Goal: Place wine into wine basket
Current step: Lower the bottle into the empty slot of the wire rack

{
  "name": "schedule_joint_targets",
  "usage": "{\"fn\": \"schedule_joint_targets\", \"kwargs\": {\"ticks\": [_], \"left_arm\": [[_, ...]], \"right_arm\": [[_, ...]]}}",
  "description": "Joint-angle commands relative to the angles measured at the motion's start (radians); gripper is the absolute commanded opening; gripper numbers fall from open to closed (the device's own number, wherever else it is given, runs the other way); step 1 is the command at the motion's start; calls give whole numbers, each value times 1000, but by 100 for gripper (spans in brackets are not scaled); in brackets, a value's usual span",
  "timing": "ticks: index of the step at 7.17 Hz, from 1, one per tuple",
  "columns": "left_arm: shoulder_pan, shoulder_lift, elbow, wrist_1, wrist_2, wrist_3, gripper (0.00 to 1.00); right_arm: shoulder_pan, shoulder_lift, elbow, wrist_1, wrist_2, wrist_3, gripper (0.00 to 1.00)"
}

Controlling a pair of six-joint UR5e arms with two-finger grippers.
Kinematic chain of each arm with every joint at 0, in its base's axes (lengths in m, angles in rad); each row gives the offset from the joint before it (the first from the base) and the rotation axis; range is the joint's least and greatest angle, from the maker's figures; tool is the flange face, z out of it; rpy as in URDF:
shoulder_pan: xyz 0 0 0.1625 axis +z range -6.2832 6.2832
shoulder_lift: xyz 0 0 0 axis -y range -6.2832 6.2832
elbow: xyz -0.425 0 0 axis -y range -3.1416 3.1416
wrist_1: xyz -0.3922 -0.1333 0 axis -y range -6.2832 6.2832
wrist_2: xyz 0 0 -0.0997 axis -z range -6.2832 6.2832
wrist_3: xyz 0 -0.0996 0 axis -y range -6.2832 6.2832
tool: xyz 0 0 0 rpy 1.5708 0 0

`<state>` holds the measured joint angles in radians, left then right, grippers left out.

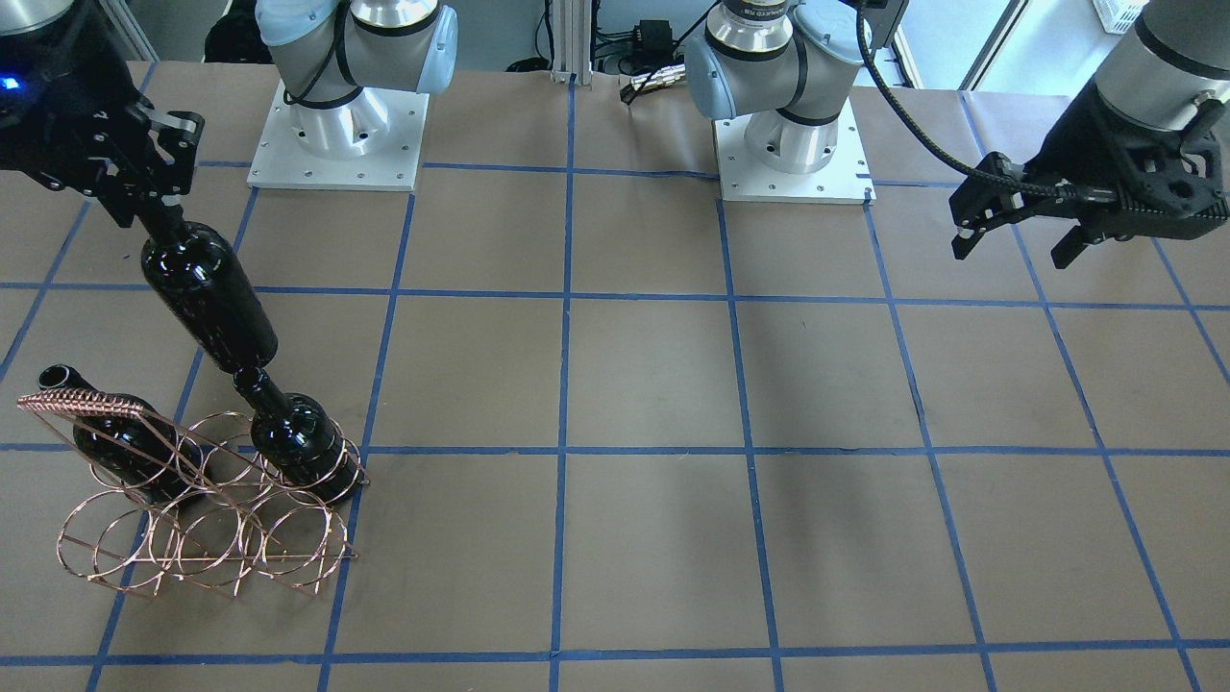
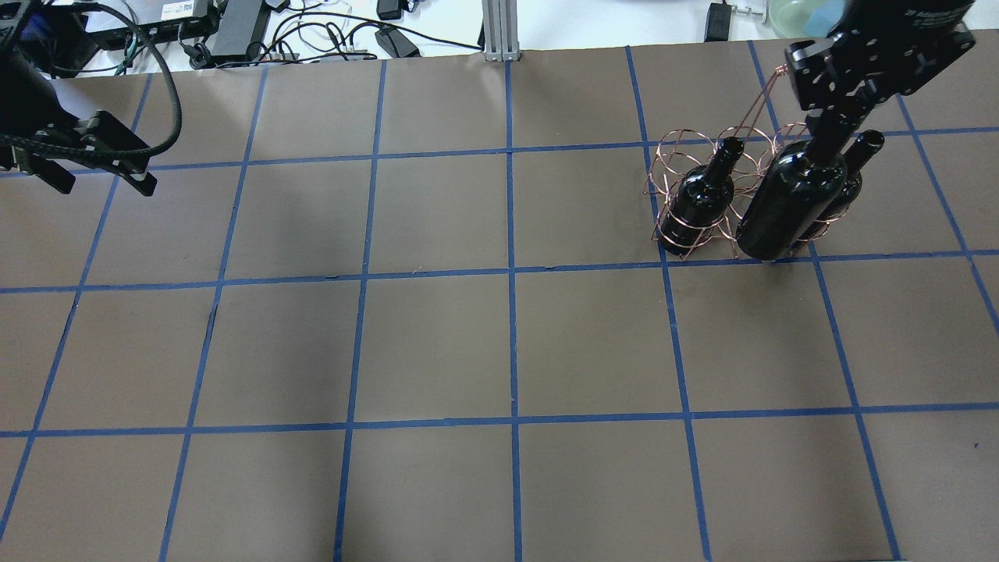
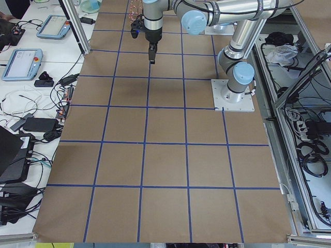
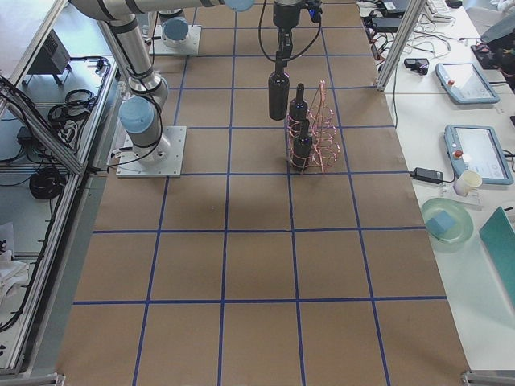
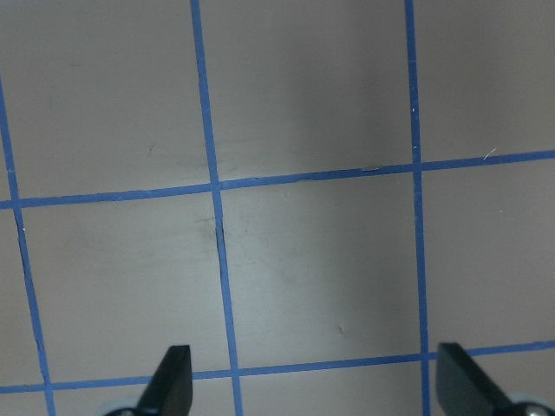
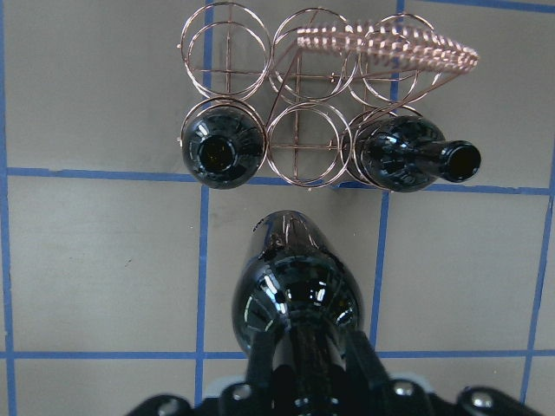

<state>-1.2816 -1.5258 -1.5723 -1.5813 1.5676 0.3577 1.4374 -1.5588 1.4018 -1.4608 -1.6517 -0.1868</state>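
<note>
Right end effector (image 1: 157,204) — clamped on the neck of the wine bottle (image 1: 208,296), one finger on each side of the glass. The bottle hangs in the air, tilted, with the neck up and the base down. It is glossy, near-black and unlabelled. Its base points toward the wine basket (image 6: 300,149) but is clear of the wire, on the robot's side of it.

The wine basket is made of copper wire hoops in rows under a ribbed top bar (image 6: 390,48). It stands on the tabletop (image 2: 437,343) near the edge across from the robot, opposite the right arm's base.

Two look-alike dark bottles sit in the hoop row nearest the robot. Racked bottle A (image 6: 221,152) is in one end hoop and racked bottle B (image 6: 403,156) in the other, with one hoop between them. Both have their necks raised. In the right wrist view the held bottle lines up roughly with that middle hoop.

Left end effector (image 1: 1011,252) — fingers apart, nothing between them. It hovers above the tabletop toward the left end, well apart from the basket. Below it, the left wrist view shows only brown covering and the blue tape grid (image 5: 217,260).
</note>
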Motion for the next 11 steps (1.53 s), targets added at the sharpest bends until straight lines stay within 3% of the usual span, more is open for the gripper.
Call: {"fn": "schedule_joint_targets", "kwargs": {"ticks": [1, 5, 11], "left_arm": [[-77, 21, 0, 0, 6, -91, 100], [-247, 29, -5, 9, -3, -370, 100], [-298, 29, -6, 12, 2, -376, 100]], "right_arm": [[-31, 43, -1, -93, 44, -48, 0], [-71, 118, 0, -220, 66, -109, 0], [-72, 143, 0, -179, 69, -114, 0]]}}
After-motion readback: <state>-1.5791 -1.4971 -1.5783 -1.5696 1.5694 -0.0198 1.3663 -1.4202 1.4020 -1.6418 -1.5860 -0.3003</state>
